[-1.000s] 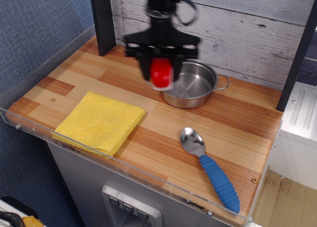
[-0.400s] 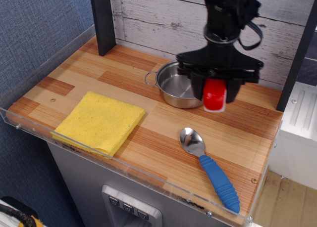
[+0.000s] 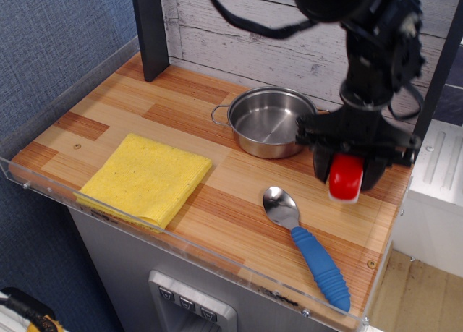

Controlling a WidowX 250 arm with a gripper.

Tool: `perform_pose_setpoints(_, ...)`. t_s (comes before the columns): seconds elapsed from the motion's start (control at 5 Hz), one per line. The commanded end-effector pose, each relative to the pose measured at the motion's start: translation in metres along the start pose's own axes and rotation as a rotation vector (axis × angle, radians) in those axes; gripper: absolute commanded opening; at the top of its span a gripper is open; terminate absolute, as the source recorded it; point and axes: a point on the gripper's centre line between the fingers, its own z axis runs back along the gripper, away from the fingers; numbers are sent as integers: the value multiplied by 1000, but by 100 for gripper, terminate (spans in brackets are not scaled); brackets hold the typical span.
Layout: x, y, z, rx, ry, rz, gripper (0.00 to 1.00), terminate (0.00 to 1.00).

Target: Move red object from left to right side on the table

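The red object [image 3: 345,176] is a small glossy red oval piece with a white underside. My gripper [image 3: 346,174] is shut on it and holds it a little above the right side of the striped wood-plank table [image 3: 108,118], to the right of the steel pot and behind the spoon's handle. The black fingers [image 3: 321,164] flank the red object on both sides. The arm comes down from the top right.
A steel pot [image 3: 269,122] with small handles stands at the back middle. A spoon [image 3: 307,247] with a blue handle lies at the front right. A folded yellow cloth [image 3: 147,177] lies at the front left. A dark post [image 3: 150,30] stands at the back left. A clear acrylic edge [image 3: 188,254] runs along the front.
My gripper has carried the red object from left of the pot, across the pot, to the right side of the table, and lower. The pot, spoon and cloth have not moved.
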Motion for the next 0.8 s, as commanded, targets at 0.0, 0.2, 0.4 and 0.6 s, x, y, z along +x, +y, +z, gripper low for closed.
perform_pose_setpoints(0.0, -14, -5, -1, -7, -11, -22, 0, 0)
perform_pose_setpoints(0.2, -14, -5, 0, -8, -14, -23, 0, 0)
perform_pose_setpoints(0.4, -16, -4, -3, -22, -1, -12, 0, 0)
perform_pose_setpoints(0.6, -16, -3, -4, -32, 15, -6, 100, 0)
